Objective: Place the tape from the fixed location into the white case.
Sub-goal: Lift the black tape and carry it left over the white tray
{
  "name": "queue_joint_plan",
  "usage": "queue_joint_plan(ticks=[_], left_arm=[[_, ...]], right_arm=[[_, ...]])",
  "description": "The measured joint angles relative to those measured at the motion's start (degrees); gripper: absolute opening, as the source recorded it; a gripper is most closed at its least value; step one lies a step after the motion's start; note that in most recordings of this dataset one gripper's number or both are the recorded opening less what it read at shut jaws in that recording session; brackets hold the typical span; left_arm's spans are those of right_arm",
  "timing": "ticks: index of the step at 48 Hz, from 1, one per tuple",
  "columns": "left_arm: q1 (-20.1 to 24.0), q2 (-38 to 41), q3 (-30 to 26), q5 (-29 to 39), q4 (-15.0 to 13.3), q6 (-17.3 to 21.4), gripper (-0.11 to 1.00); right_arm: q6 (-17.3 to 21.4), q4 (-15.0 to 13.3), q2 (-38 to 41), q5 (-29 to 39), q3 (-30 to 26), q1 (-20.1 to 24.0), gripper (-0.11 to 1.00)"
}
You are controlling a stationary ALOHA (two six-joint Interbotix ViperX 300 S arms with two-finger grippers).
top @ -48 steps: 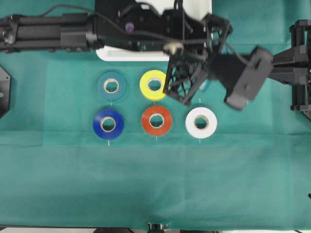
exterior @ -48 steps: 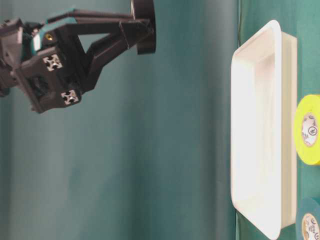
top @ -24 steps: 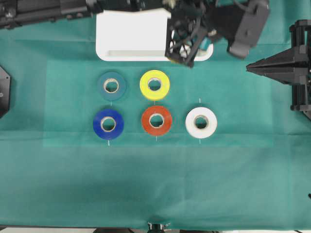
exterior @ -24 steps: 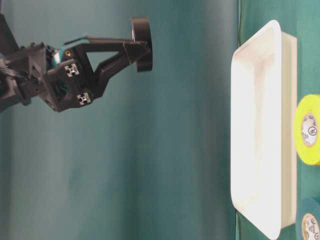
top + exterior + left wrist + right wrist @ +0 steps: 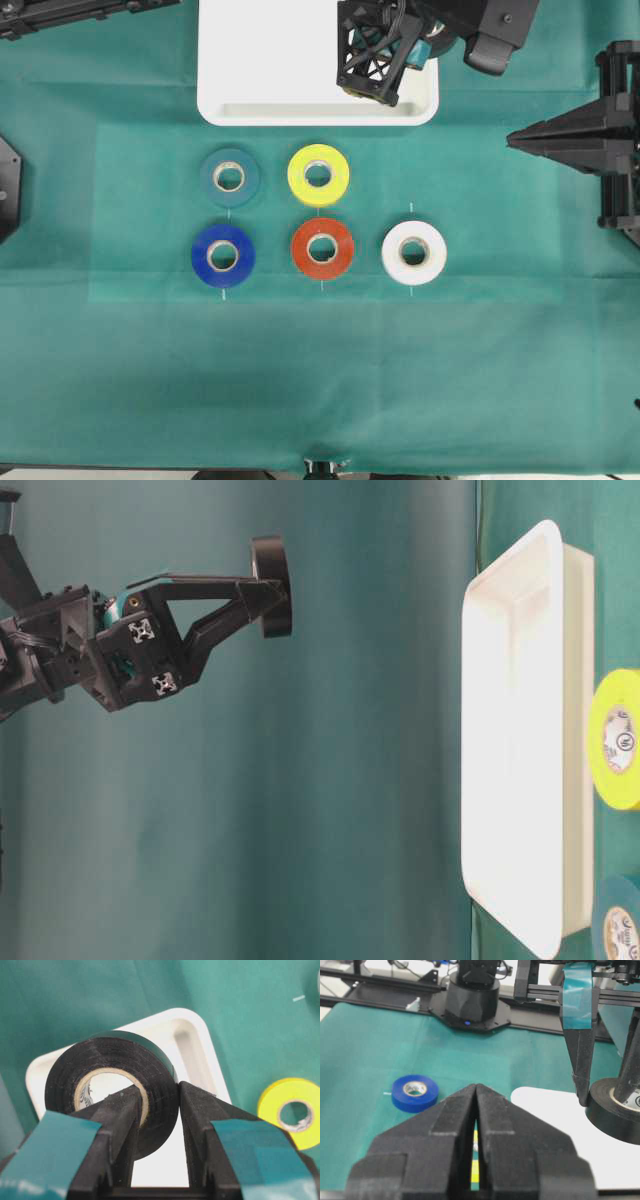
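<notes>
Gripped through its core, the tape (image 5: 112, 1092) sits clamped in the left gripper (image 5: 155, 1110), one finger inside the ring and one outside, held in the air above the white case (image 5: 270, 60). Right gripper (image 5: 476, 1110) rests closed, well apart. On the green cloth (image 5: 320, 380) lie five rolls: teal (image 5: 229, 177), yellow (image 5: 318, 174), blue (image 5: 223, 255), red (image 5: 322, 248), white (image 5: 414, 252).
</notes>
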Motion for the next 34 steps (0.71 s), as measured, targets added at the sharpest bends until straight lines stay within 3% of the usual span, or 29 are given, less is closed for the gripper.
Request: queue_joint_plan(ticks=[13,34], left_arm=[[0.4,-1.3,2.7,0.0,-0.1,-1.6,0.22],[4.7,-8.9,18.1,-6.5,-0.1,-3.7,0.22]], right_arm=[[0.0,0.0,0.0,0.1,0.0,0.0,0.0],[-0.2,0.0,0.0,0.1,-0.4,0.0,0.0]])
